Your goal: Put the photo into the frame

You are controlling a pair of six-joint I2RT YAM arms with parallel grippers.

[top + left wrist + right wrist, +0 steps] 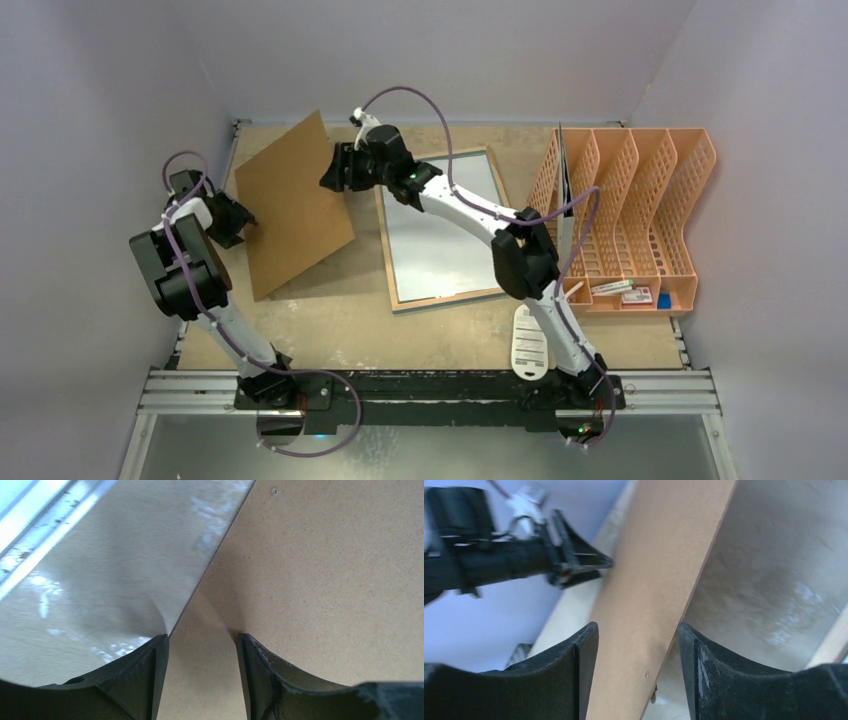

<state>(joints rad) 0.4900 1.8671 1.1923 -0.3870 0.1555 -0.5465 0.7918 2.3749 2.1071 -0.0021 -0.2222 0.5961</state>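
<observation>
The brown backing board (295, 205) is up off the table (350, 325) and tilted, with an arm at each side. The left gripper (240, 218) is at the board's left edge. Its wrist camera shows the fingers (150, 680) spread, tips right up against the board's tan face, close to its edge. Across the way, the right gripper (328, 170) sits at the far right edge. Its fingers (574, 675) are parted too, straddling the board, and a strip of table shows between the board and one finger.

The frame (445, 298) lies flat mid-table, light-wood side up, beneath the right arm and just right of the board. A pale rectangle fills it. That could be the photo (440, 240) face down with its white back showing, or only glare on the glass; the overhead view doesn't settle it. At the far right stands an orange file organiser (640, 200), well clear of both grippers.
</observation>
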